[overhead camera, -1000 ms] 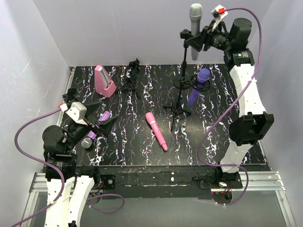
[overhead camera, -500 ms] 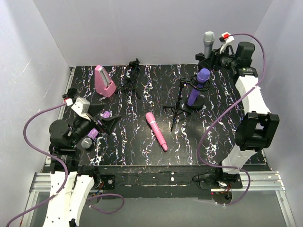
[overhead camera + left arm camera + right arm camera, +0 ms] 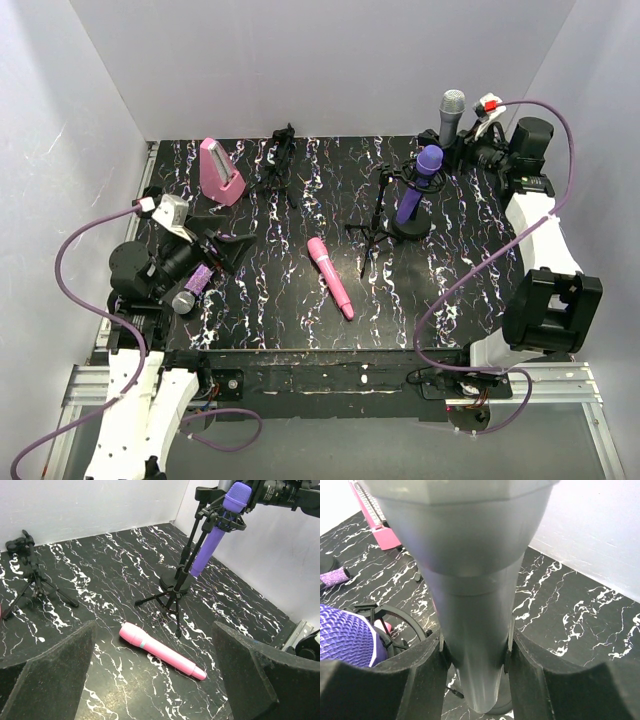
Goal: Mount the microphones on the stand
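Right wrist: my hand [image 3: 476,675] is clamped on the grey mic [image 3: 470,580], purple mic [image 3: 345,635] just beside, so a sloppy swing could knock its stand [image 3: 410,228] over.

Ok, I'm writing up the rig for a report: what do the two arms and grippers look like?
The left arm and right arm both have white shell links and black joint housings. A purple cable loops along each to the wrist; the right one ends at a red-and-white plug. The fingers are broad, dark grey, matte wedges.
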